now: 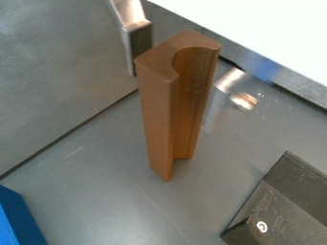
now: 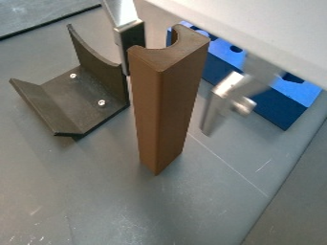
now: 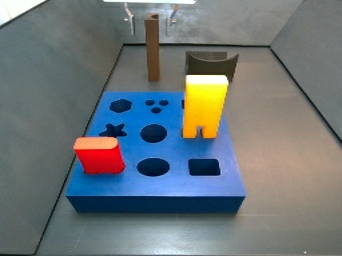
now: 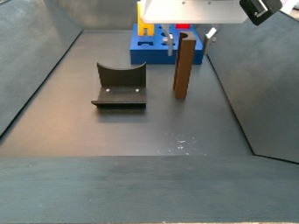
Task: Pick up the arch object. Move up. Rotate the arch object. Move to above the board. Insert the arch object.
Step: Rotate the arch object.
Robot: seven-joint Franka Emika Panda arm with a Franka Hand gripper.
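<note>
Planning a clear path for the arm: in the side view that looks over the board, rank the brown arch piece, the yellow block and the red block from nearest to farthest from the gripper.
1. Brown arch piece, upright under the gripper, behind the board.
2. Yellow block, on the board's far half.
3. Red block, at the board's near corner.

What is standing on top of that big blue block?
On the board stand a tall yellow piece and a red block. The holes under them are covered. Behind the board, the gripper is above the upright brown arch object.

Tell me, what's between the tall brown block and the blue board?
Only bare grey floor, seen in a side view, between arch object and board. The gripper sits at its top.
</note>
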